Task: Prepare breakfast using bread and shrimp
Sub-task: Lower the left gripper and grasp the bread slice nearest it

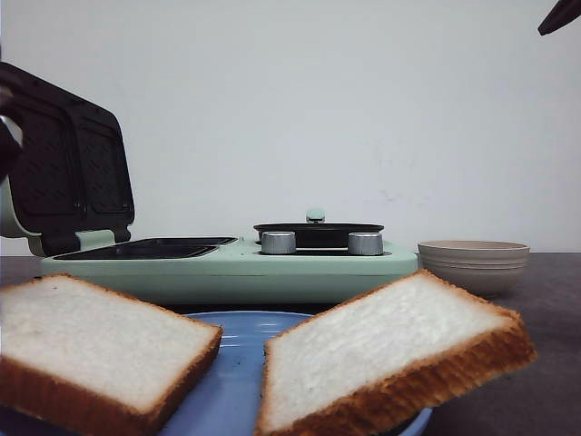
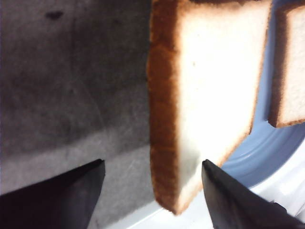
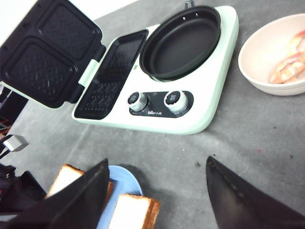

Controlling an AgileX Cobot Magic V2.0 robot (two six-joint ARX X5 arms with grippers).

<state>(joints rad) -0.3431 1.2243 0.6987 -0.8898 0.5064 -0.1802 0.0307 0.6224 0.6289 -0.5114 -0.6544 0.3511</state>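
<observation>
Grey tabletop under all items. Mint-green breakfast maker at rear centre of the front view, lid raised at its left side, ridged black plates exposed on lid and base. Round black pan seated on the maker's other half, two silver knobs on the panel before it. Blue plate nearest the camera in the front view, in front of the maker and apart from it.

Two bread slices on the plate: left slice and right slice, lying side by side, not touching, crusts golden-brown, the right slice tilted and overhanging the plate rim.

Beige bowl just to the right of the maker, holding pink shrimp.

Left gripper low over the plate's left edge, jaws spread wide, outer edge of the left slice lying between the dark fingers, no contact visible.

Right gripper raised well above the table, jaws spread wide, nothing held; plate and both slices partly visible below it.
</observation>
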